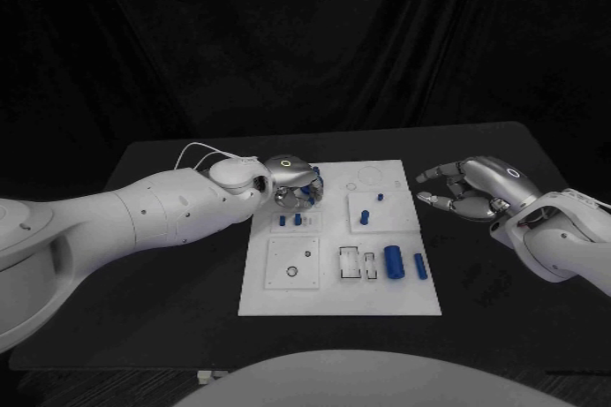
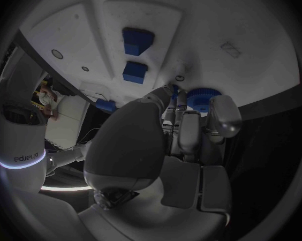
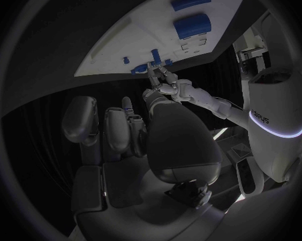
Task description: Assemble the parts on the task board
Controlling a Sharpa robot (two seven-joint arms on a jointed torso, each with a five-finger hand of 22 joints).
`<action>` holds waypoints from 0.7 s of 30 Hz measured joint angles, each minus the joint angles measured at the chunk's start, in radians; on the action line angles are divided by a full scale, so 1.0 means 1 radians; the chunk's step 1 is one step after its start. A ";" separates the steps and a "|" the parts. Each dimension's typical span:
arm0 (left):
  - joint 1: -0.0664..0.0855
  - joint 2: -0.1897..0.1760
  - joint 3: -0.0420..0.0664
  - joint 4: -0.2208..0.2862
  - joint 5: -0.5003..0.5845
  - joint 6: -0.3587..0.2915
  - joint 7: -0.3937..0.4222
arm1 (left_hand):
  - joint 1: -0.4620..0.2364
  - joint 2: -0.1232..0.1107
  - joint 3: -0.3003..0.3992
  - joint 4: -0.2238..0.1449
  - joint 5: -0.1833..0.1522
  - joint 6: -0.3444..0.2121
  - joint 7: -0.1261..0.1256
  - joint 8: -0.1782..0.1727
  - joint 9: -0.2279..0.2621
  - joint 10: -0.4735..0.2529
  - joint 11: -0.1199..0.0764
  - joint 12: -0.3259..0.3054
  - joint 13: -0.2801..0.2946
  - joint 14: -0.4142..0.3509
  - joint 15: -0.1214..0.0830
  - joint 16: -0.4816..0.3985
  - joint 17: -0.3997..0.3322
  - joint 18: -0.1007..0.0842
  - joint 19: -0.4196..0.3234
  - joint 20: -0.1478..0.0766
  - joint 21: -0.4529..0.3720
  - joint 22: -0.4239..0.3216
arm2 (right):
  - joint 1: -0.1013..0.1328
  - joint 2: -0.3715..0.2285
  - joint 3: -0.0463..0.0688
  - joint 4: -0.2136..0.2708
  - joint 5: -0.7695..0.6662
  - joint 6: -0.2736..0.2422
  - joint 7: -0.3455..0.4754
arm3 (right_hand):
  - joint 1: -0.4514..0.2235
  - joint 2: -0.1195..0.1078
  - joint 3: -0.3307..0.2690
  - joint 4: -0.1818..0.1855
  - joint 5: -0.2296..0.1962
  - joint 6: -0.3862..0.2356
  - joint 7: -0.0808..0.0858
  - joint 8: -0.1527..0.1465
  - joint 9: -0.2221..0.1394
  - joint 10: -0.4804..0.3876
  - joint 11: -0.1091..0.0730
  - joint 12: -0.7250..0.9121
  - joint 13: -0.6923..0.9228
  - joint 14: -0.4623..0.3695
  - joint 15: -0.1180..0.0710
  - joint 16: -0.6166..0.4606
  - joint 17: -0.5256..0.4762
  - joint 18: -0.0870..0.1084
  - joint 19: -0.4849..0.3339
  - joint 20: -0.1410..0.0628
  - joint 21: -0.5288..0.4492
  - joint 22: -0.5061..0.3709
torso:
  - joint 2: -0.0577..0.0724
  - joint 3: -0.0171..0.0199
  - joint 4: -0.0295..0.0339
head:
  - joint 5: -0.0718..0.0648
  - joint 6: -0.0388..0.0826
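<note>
Two arms flank the task board on the counter. The left robot hand reaches fingers-down over its upper-left corner, fingertips closed around a round blue part, probably to seat it. The right robot hand hovers beside the board, loosely spread, holding nothing, apparently waiting.

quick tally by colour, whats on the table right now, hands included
white task board: 1
silver hands: 2, the left hand and the right hand
blue parts lying clear on the board: 6
round blue part at the left hand's fingertips: 1
large blue gear beside the left hand's fingers: 1
total: 11
</note>
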 measured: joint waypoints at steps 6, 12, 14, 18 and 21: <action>-0.001 -0.002 0.000 -0.001 0.000 -0.008 0.001 | 0.012 0.012 0.001 -0.010 0.024 0.062 0.009 0.029 0.013 0.052 -0.002 0.020 0.010 0.007 -0.007 0.000 0.006 0.000 0.004 -0.004 0.008 0.000 | -0.001 0.001 0.000 0.000 0.000 0.003 0.000 | 0.000 0.000 0.006 0.000 0.000 0.004 0.004 0.000 0.000 0.000 0.000 0.000 0.000 0.000 0.000 0.000 0.000 0.000 0.000 0.000 -0.004 0.000 | 0.001 -0.0002 -0.0005 | 0.003 0.000; -0.003 -0.003 -0.001 -0.001 0.000 -0.017 0.005 | 0.018 0.018 0.000 -0.023 0.040 0.092 0.012 0.039 0.017 0.078 0.000 0.032 0.019 0.007 -0.007 0.004 0.007 0.000 0.007 -0.007 0.012 0.000 | -0.001 0.001 0.000 0.000 0.000 0.006 0.000 | 0.001 0.000 0.006 0.000 0.000 0.004 0.004 0.000 0.000 0.000 0.000 0.000 0.000 0.000 0.000 0.000 0.000 0.000 0.000 0.000 -0.004 0.000 | 0.001 -0.0002 -0.0001 | 0.004 0.000; -0.003 -0.003 -0.001 -0.001 0.000 -0.020 0.006 | 0.022 0.022 -0.001 -0.027 0.040 0.095 0.014 0.041 0.019 0.081 0.003 0.034 0.019 0.007 -0.007 0.004 0.007 0.000 0.007 -0.007 0.012 0.000 | -0.001 0.001 0.000 0.000 0.000 0.007 0.000 | 0.009 0.000 0.006 0.000 0.000 0.004 0.004 0.000 0.000 0.000 0.000 0.000 0.000 0.000 0.000 0.000 0.000 0.000 0.000 0.000 -0.004 0.000 | 0.001 -0.0002 0.0004 | 0.004 0.000; -0.004 -0.005 -0.002 0.001 0.000 -0.030 0.008 | 0.026 0.026 -0.006 -0.031 0.040 0.102 0.014 0.043 0.020 0.087 0.009 0.034 0.019 0.011 -0.011 0.004 0.010 0.000 0.011 -0.011 0.020 0.000 | -0.001 0.000 0.000 0.000 0.000 0.009 0.000 | 0.009 0.000 0.006 0.000 0.000 0.011 0.004 0.000 0.000 0.000 0.000 0.000 0.000 0.000 0.000 0.000 -0.001 0.000 0.000 0.000 -0.004 0.000 | 0.001 -0.0002 0.0012 | 0.004 0.000; -0.005 -0.017 -0.003 0.013 -0.001 -0.041 0.010 | 0.029 0.028 -0.004 -0.038 0.040 0.106 0.018 0.043 0.020 0.092 0.014 0.039 0.019 0.011 -0.011 0.008 0.016 0.000 0.015 -0.007 0.030 0.000 | -0.001 -0.001 0.000 0.000 0.000 0.010 0.000 | 0.009 0.000 0.006 0.000 0.000 0.011 0.004 0.000 0.000 0.000 0.000 0.000 0.000 0.000 0.000 0.000 -0.001 0.000 0.000 0.000 -0.004 0.000 | 0.001 -0.0002 0.0013 | 0.004 0.000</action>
